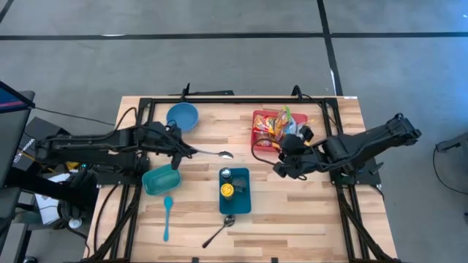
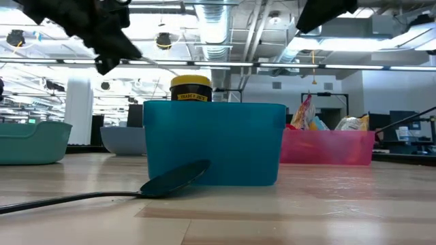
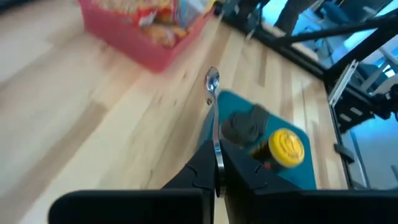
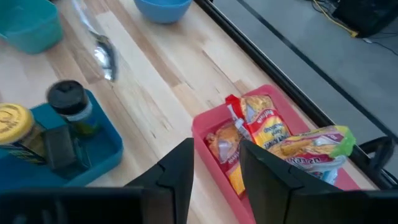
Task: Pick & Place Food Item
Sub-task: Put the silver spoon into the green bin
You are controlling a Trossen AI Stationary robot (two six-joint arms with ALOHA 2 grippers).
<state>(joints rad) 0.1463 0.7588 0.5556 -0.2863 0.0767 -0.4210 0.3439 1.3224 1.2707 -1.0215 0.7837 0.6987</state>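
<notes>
We're looking down at the light wooden slatted table point(image 1: 292, 212) and the left gripper point(image 1: 178, 151) is clamping the handle of a shiny metal spoon point(image 1: 212, 153), fingers pinched tight on it, with the bowl end sticking out toward the middle of the table. In the left wrist view the spoon point(image 3: 214, 118) is running straight out from between the dark fingers point(image 3: 239, 171), above the table.

The right gripper point(image 1: 281, 162) is hanging just beside the red plastic bin point(image 1: 259, 139), on the side nearer the table's front. Its fingers point(image 4: 264, 165) are standing partly apart with nothing between them, and we're seeing the bin's rim in the gap. The food, colourful crinkly snack packets point(image 1: 276, 124), is sitting inside that red bin.

Between the two arms we're seeing a teal rectangular tray point(image 1: 235, 201) holding a yellow-lidded jar point(image 1: 227, 191) and a black-capped bottle point(image 1: 226, 174). A second metal spoon point(image 1: 219, 231) is lying just in front of it. Over on the left there's a round blue bowl point(image 1: 183, 115), a teal square tub point(image 1: 161, 180) and a light blue plastic spoon point(image 1: 167, 215).
</notes>
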